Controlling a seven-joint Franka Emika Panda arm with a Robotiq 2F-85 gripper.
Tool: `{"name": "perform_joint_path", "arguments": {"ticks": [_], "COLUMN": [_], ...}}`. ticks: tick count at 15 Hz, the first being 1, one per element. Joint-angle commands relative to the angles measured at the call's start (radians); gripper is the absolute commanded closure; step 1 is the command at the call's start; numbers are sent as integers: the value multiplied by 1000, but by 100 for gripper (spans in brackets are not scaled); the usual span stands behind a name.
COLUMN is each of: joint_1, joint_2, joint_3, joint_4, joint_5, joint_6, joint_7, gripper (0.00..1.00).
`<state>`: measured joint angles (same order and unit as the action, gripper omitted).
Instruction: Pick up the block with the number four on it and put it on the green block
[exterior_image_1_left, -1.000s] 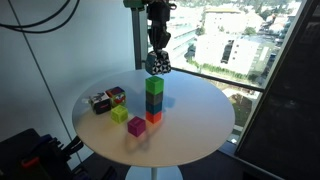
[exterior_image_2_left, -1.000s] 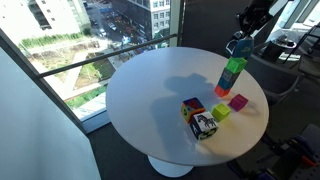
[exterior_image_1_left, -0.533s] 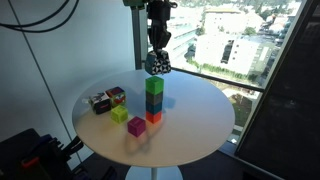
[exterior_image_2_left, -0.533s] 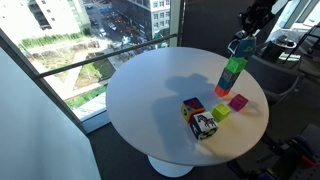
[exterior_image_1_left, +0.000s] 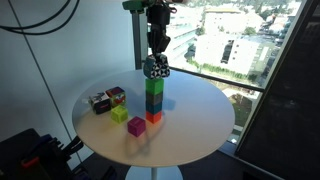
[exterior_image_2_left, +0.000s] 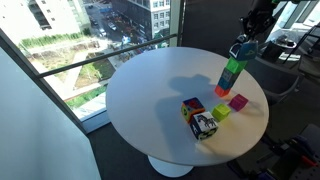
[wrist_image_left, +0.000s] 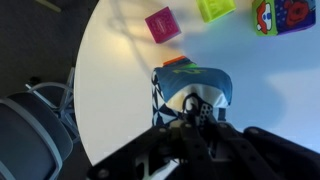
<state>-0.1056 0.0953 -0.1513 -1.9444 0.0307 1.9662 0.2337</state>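
Note:
The block with the number four (exterior_image_1_left: 154, 68), a cube with black-and-white patterned faces, is in my gripper (exterior_image_1_left: 155, 62), directly over the green block (exterior_image_1_left: 154, 86). It touches the green block or hangs just above it. The green block tops a stack on a grey cube, a dark teal cube (exterior_image_1_left: 153, 102) and an orange cube (exterior_image_1_left: 153, 117). In an exterior view the gripper (exterior_image_2_left: 245, 42) holds the block with the number four (exterior_image_2_left: 241, 50) over the green block (exterior_image_2_left: 233, 68). In the wrist view the block with the number four (wrist_image_left: 165, 92) sits between my fingers (wrist_image_left: 195, 112) and hides the green block.
On the round white table (exterior_image_1_left: 200, 120) lie a magenta cube (exterior_image_1_left: 137, 126), a yellow-green cube (exterior_image_1_left: 120, 113) and two multicoloured cubes (exterior_image_1_left: 107, 99). They also show in an exterior view (exterior_image_2_left: 238, 102) and, all but one multicoloured cube, in the wrist view (wrist_image_left: 163, 24). A window is close behind the table.
My gripper has lowered the block with the number four a little, straight down towards the top of the green block. Nothing else has moved.

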Motion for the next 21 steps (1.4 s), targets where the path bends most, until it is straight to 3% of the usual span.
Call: {"name": "perform_joint_path", "arguments": {"ticks": [1,10,12,19,21], "joint_1": [-9,-7,-8,-8,-8], "joint_2": [-29,-29,-29,-32,-32], "joint_3": [5,8,7,6,6], "joint_4": [-30,-52,-53,-48,-44], "joint_5": [0,5,4,4,0], "joint_6": [11,38,41,40,36], "joint_7": [-20,-19,-18,-15,-11], "gripper": [95,94,62,7,0]}}
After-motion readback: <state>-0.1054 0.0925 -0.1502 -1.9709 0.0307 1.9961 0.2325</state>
